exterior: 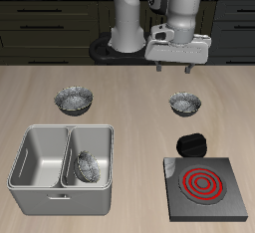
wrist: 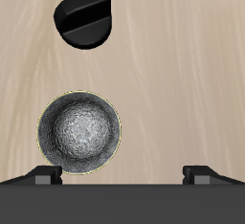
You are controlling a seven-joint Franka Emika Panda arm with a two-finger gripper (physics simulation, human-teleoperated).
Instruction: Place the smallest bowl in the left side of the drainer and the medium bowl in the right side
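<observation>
The drainer (exterior: 30, 182) stands near the table's front edge. The smallest bowl (exterior: 87, 165) lies tilted in its compartment nearer the stove; the other compartment holds nothing. The medium bowl (exterior: 185, 104) sits upright on the table farther back. My gripper (exterior: 176, 70) hangs open and empty above and slightly behind it. In the wrist view the medium bowl (wrist: 79, 133) lies below my gripper (wrist: 124, 174), off-centre, closer to one fingertip (wrist: 46, 175) than to the other.
The largest bowl (exterior: 75, 100) sits on the table behind the drainer. A black stove with a red coil (exterior: 204, 185) stands at the front, with its black knob (exterior: 189, 141) between it and the medium bowl; the knob also shows in the wrist view (wrist: 88, 22).
</observation>
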